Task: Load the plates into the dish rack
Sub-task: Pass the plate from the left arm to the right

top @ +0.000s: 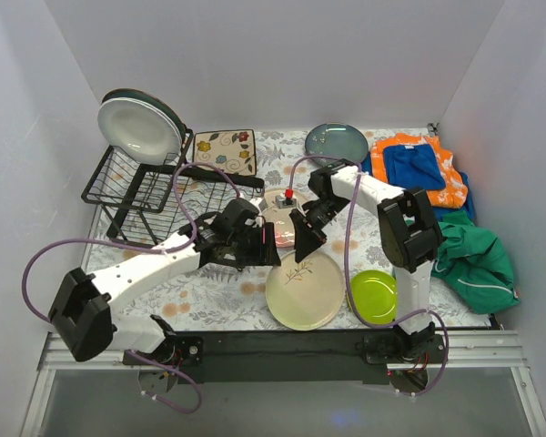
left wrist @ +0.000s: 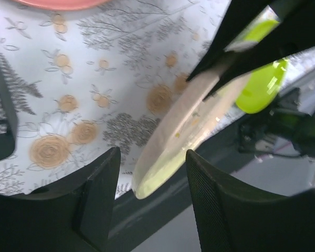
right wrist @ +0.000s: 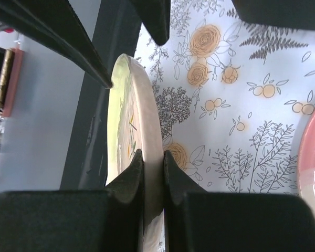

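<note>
My right gripper (top: 302,238) is shut on the far rim of the cream sprig plate (top: 305,289) and tilts it up off the mat; in the right wrist view the jaws (right wrist: 153,157) pinch the rim (right wrist: 144,105). My left gripper (top: 259,244) is open beside that plate's left edge, and the tilted plate (left wrist: 184,121) shows between its fingers (left wrist: 102,189). A pink plate (top: 280,228) lies partly hidden under both grippers. The lime green plate (top: 375,296) lies at the front right. A blue-grey plate (top: 337,141) lies at the back. The dish rack (top: 155,196) holds a white plate (top: 136,127) with a dark one behind it.
A floral square mat (top: 225,151) lies behind the rack. Orange and blue cloths (top: 419,168) and a green cloth (top: 478,255) are piled at the right. The table's front edge runs just below the cream plate.
</note>
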{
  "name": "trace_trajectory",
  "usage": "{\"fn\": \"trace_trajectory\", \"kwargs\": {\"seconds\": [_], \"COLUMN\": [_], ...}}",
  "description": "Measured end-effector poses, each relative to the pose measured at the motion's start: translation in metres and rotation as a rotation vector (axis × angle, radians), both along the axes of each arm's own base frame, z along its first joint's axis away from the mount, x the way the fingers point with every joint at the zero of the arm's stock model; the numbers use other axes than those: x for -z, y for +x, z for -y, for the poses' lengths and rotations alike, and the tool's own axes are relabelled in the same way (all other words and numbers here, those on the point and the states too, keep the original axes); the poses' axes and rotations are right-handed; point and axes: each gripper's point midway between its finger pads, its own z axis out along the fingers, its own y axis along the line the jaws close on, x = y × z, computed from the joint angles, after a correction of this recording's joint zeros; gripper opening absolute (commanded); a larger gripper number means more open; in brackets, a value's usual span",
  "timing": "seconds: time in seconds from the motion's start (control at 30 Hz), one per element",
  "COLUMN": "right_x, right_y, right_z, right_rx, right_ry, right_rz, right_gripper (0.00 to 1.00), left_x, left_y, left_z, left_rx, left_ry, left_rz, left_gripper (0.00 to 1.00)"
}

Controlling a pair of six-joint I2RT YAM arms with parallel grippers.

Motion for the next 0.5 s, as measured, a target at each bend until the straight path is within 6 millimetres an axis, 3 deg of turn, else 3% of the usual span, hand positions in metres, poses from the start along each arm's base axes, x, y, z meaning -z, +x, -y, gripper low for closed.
{"fn": "trace_trajectory", "kwargs": {"seconds": [0.27, 0.4, 0.5], "right_x": [-0.032, -0.043, -0.046], "right_y": [-0.003, -0.003, -0.002], "right_z": [0.002, 0.002, 0.003], "right_rx": [-0.043, -0.057, -0.062], "right_ry": [0.123, 0.162, 0.166], "right_rz": [0.181, 0.243, 0.266], "right_gripper": [0.01, 0.01, 0.01], "left_x": [-0.025, -0.039, -0.039], "left_y": [-0.039, -0.048, -0.050], "left_z": [0.004, 0.006, 0.008], "left_rx": [0.196, 0.281, 0.321], "left_ry": [-0.191, -0.262, -0.273], "left_rz": [0.051, 0.110, 0.126], "left_gripper": [0.53, 0.54, 0.55]}}
